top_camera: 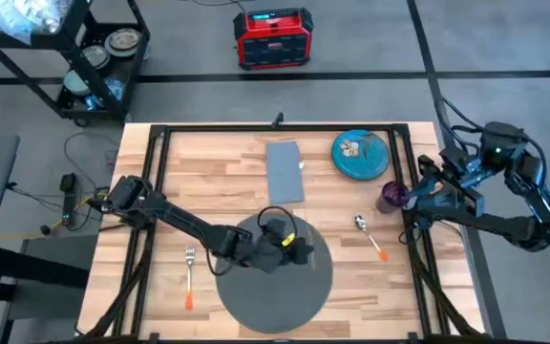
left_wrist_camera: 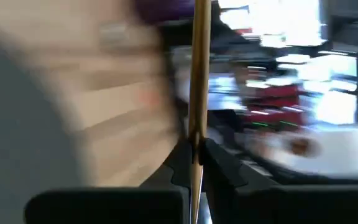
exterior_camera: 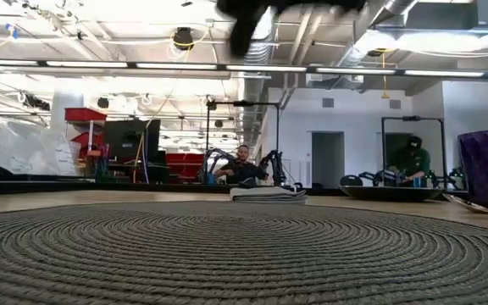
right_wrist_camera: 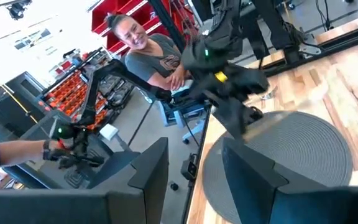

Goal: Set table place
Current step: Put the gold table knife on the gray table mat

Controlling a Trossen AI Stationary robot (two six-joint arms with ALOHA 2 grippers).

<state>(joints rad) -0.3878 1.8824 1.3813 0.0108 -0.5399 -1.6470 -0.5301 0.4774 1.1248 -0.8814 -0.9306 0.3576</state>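
Overhead, my left end effector [top_camera: 299,250] hangs above the round dark grey placemat [top_camera: 275,301], which lies at the near middle of the worktop [top_camera: 218,182]. Its own wrist view shows the fingers [left_wrist_camera: 219,165] pinched shut on a thin, upright, yellowish strip seen edge-on; what that strip is I cannot tell through the blur. My right end effector [top_camera: 418,198] waits at the right edge, next to the purple cup [top_camera: 392,197], with its fingers [right_wrist_camera: 148,165] spread apart and nothing between them.

Remaining items lie around the mat: a fork [top_camera: 189,272] with an orange handle to its left, a spoon [top_camera: 370,236] to its right, a grey napkin [top_camera: 285,172] beyond it, and a teal plate [top_camera: 360,155] far right of the napkin.

Handling judgement: the woven mat looks soft and floppy, so I would pinch it at the rim and drag rather than lift. The plate is probably rigid, smooth and breakable; its raised rim is the sensible hold. Cutlery is light and slippery, best taken across the handle.
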